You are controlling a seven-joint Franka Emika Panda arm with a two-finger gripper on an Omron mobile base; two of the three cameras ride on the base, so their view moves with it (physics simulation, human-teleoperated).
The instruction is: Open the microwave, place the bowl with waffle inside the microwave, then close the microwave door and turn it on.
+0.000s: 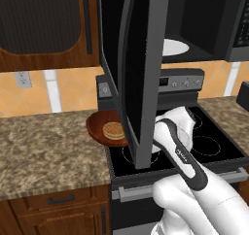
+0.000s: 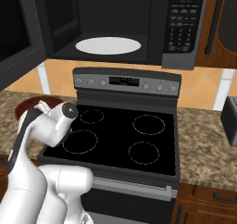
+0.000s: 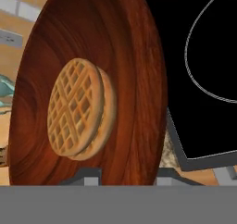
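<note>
The microwave (image 2: pixel 139 24) hangs above the stove with its white turntable (image 2: pixel 108 45) showing. The microwave door (image 1: pixel 138 78) is swung wide open to the left. The reddish-brown bowl (image 3: pixel 120 56) holds the round tan waffle (image 3: pixel 76 112) and is held up over the stove's left edge, by the counter. It also shows as the bowl (image 1: pixel 97 127) with the waffle (image 1: pixel 114 130) just left of the door. My gripper (image 3: pixel 128 176) has the bowl's near rim between its two fingertips and is shut on it. In the left base view the door hides the fingertips.
A black glass stove top (image 2: pixel 120 135) with burner rings lies under the microwave. Granite counter (image 1: pixel 44 142) runs to the left, and more counter (image 2: pixel 203 144) to the right carries a dark appliance (image 2: pixel 230 119). The open door stands over the stove's left front.
</note>
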